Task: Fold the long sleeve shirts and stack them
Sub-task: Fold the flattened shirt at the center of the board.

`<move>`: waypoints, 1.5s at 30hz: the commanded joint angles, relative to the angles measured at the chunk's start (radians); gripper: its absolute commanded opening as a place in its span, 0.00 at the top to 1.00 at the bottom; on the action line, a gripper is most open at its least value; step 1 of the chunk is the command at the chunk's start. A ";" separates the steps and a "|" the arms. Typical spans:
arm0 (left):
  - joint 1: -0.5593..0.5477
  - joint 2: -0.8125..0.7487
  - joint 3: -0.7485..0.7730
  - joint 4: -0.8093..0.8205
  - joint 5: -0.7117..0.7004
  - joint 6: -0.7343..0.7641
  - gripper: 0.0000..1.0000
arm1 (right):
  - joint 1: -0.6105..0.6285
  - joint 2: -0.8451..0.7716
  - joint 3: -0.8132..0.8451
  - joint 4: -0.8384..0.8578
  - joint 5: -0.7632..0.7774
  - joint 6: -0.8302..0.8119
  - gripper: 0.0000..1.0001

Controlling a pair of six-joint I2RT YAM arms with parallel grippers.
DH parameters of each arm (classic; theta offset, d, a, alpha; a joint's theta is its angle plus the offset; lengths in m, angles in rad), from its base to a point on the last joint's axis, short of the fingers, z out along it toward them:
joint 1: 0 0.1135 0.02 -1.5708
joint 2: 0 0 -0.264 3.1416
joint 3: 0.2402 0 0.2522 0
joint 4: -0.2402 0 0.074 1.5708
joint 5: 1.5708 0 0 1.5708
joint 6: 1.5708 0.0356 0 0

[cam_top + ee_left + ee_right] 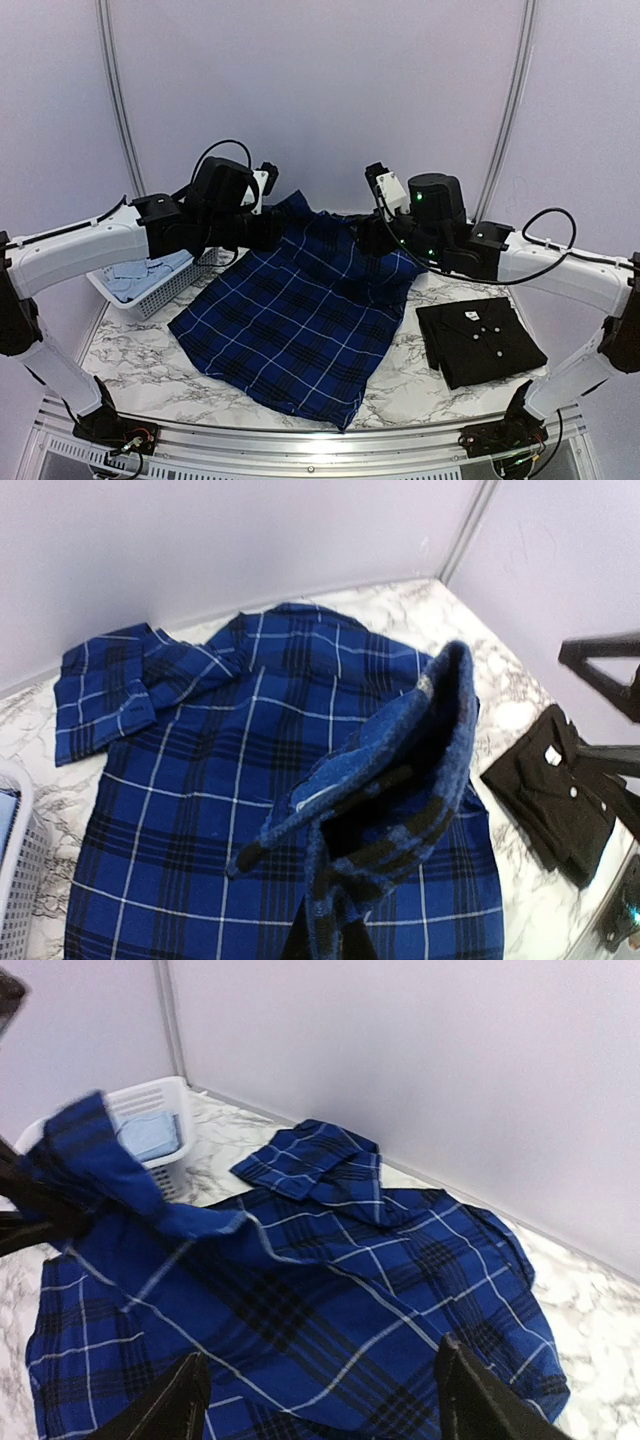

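The royal-blue plaid long sleeve shirt (290, 320) lies spread on the marble table, its far part bunched. My left gripper (275, 232) is shut on a lifted fold of its far left edge. In the left wrist view that fold (400, 770) rises from the jaws, and the cloth hides the fingers. My right gripper (320, 1400) hangs open over the plaid shirt (330, 1280) near its far right side, with nothing between the fingers (170, 1405). A folded black shirt (480, 340) with white buttons lies at the right. A pale blue shirt (140, 275) sits in the basket.
A white lattice basket (175, 285) stands at the far left of the table, just left of the plaid shirt. Bare marble table (130, 360) shows at the near left and between the two shirts. Pale walls close in right behind the table.
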 commanded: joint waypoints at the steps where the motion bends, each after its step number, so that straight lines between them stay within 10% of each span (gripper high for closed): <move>1: 0.034 -0.012 0.083 -0.019 -0.049 -0.009 1.00 | -0.065 0.018 0.004 -0.071 0.178 0.144 0.30; 10: 0.091 -0.005 0.120 -0.049 0.014 -0.007 0.98 | -0.357 -0.018 -0.175 -0.104 0.009 0.341 0.31; 21: 0.098 -0.028 0.079 -0.077 0.006 -0.012 0.98 | -0.684 0.189 -0.362 0.402 -0.540 0.648 0.34; 33: 0.100 -0.052 0.040 -0.088 0.008 -0.029 0.97 | -0.805 0.494 -0.355 0.956 -0.728 0.993 0.29; 45: 0.103 -0.041 0.045 -0.086 0.025 -0.026 0.97 | -0.795 0.623 -0.212 0.956 -0.769 1.059 0.48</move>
